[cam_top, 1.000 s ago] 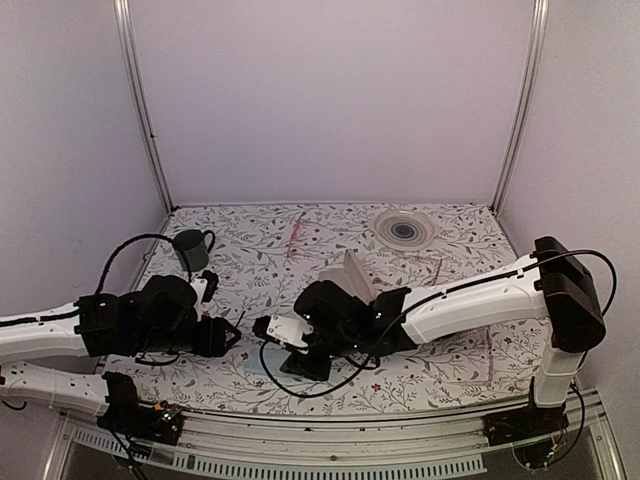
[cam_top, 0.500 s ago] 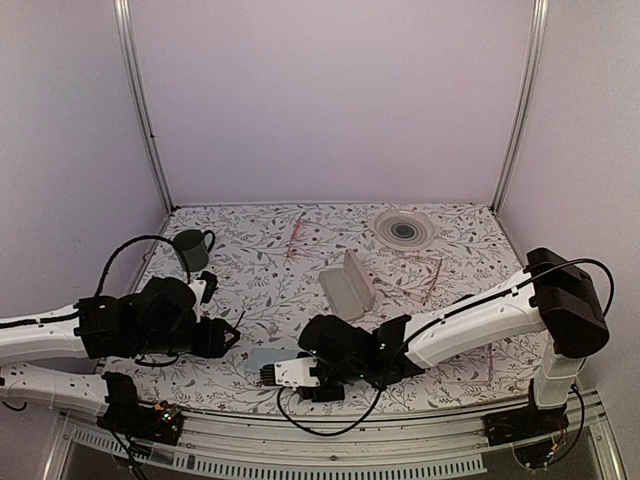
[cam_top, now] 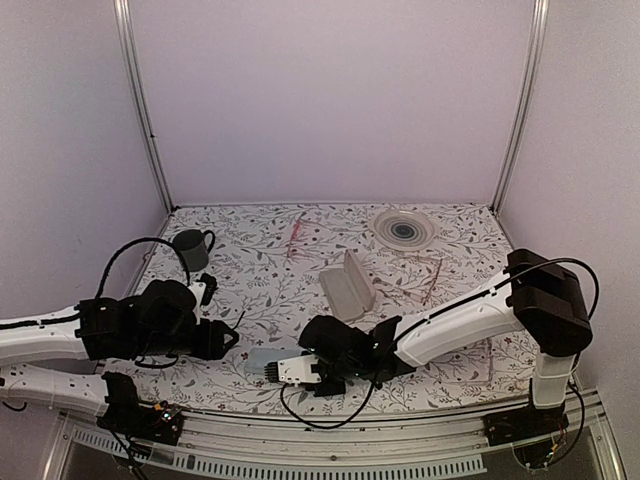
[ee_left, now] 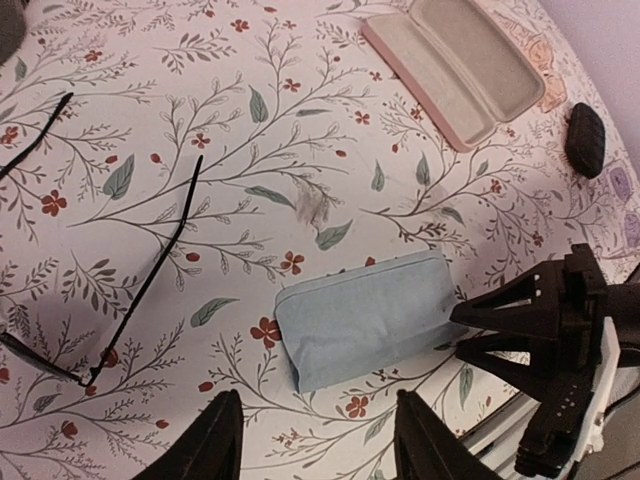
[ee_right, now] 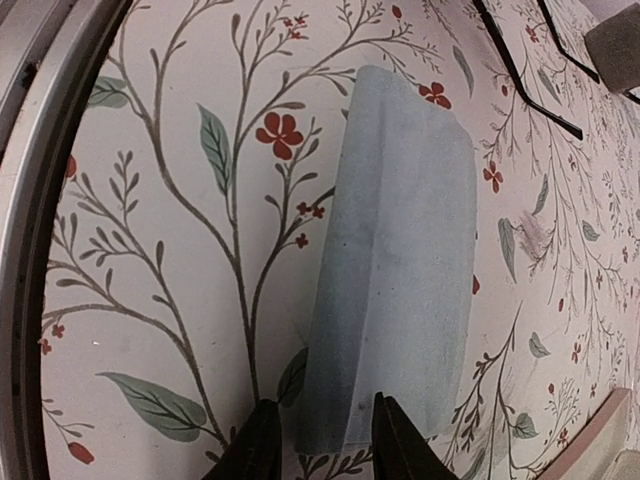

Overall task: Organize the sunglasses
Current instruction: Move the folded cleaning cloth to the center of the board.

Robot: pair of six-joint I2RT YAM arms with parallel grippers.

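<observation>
The sunglasses are found on the tabletop toward its near-left part. They lie flat with both slim temples spread, one dark lens just showing at the edge of the left wrist view. They are not held by anything. With the temples unfolded they would probably not fit a case, which is likely why they are left lying for now.

The left gripper is kept raised beside them. Its fingers are parted and only the patterned cloth of the table is seen between them, so it appears to be parked on standby.

The right gripper is set down at the near edge, about the middle. Its jaws are placed astride the near corner of a folded pale blue cloth. The cloth is not yet pinched. The corner is presumably chosen because it is the easiest place to lift so thin a thing.

Farther back, toward the middle of the tabletop, a pale open case is left with its lined hollow facing up, apparently ready to be filled. A black oval case is seen shut just beyond it.
</observation>
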